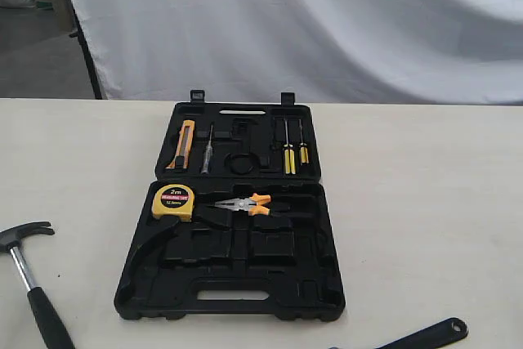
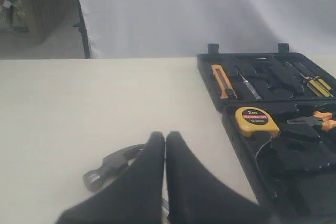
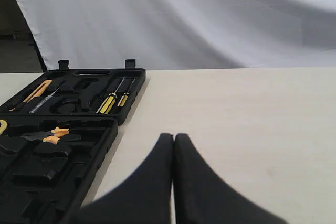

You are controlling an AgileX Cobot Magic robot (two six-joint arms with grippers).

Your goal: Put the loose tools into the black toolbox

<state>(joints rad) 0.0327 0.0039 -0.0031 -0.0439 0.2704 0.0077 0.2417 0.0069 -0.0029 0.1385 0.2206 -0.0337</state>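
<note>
The black toolbox [image 1: 233, 310] lies open in the middle of the table, both halves flat. A claw hammer [image 1: 24, 236] with a steel shaft and black handle lies on the table at the toolbox's left. The black handle of a wrench [image 1: 429, 335] shows at the bottom edge on the right. Neither gripper appears in the exterior view. In the left wrist view my left gripper [image 2: 165, 136] is shut and empty, above the hammer [image 2: 107, 169], with the toolbox [image 2: 294, 182] beside it. My right gripper [image 3: 174, 137] is shut and empty over bare table next to the toolbox [image 3: 47, 171].
Inside the case sit a yellow tape measure [image 1: 172, 202], orange-handled pliers [image 1: 245, 204], a yellow utility knife [image 1: 185, 143] and yellow-handled screwdrivers [image 1: 290, 153]. A white cloth backdrop [image 1: 327, 22] hangs behind the table's far edge.
</note>
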